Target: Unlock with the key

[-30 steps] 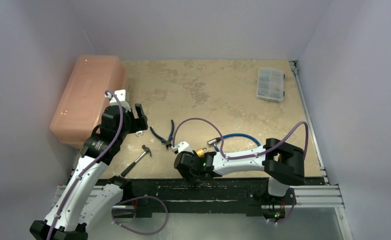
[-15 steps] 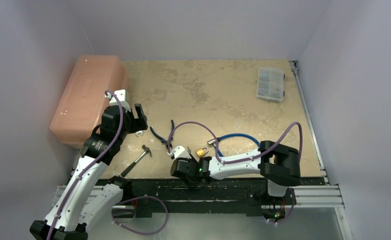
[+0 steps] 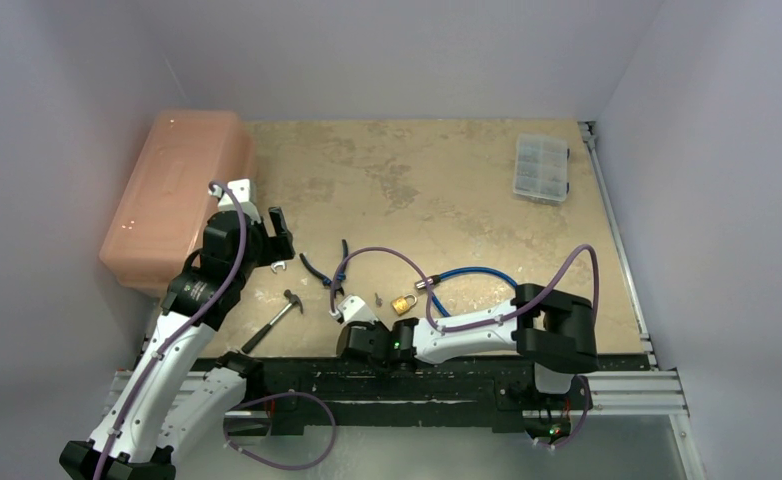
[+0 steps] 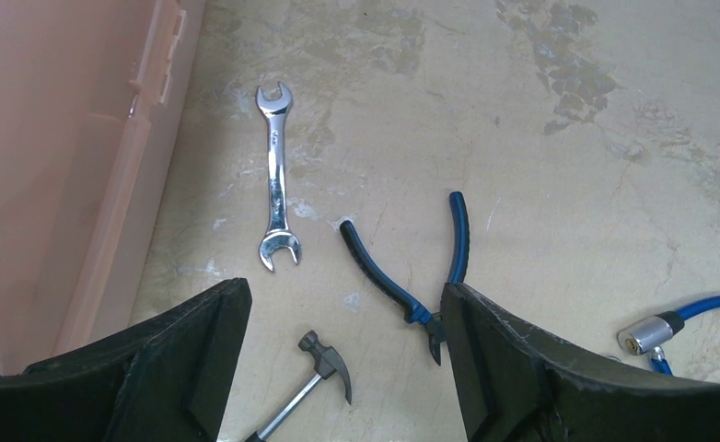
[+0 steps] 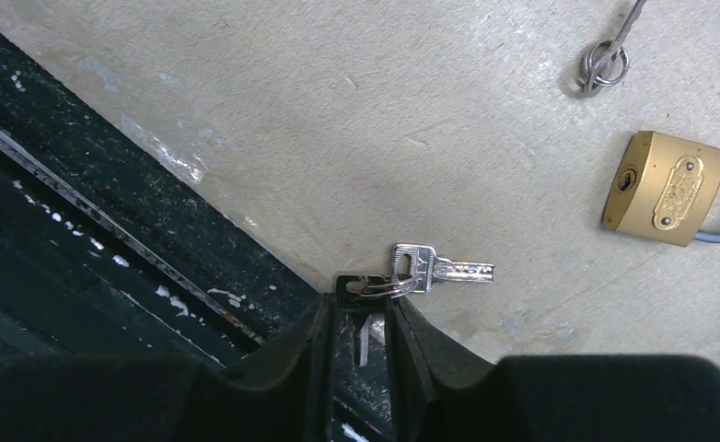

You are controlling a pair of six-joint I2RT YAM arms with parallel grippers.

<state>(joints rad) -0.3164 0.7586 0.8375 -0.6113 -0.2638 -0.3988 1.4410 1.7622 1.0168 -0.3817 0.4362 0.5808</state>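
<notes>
In the right wrist view, my right gripper (image 5: 361, 299) sits at the table's near edge, its jaws closing on the black head of a small key (image 5: 361, 284). A wire ring joins that key to a second key (image 5: 441, 269), which lies flat on the table. The brass padlock (image 5: 667, 189) lies apart, up and to the right, with its keyhole facing the gripper. From above, the padlock (image 3: 403, 302) is just beyond and to the right of the right gripper (image 3: 352, 335). My left gripper (image 4: 342, 304) hangs open and empty above the wrench.
A silver wrench (image 4: 275, 175) and blue-handled pliers (image 4: 412, 276) lie near the left gripper. A pink case (image 3: 172, 195) stands at the left and a clear organiser box (image 3: 542, 167) at the back right. A blue cable (image 3: 472, 275) curves behind the padlock. Another key ring (image 5: 605, 64) lies left of the padlock.
The right gripper has turned slightly, uncovering the padlock, and its jaws have narrowed onto the key. The left arm has not moved.
</notes>
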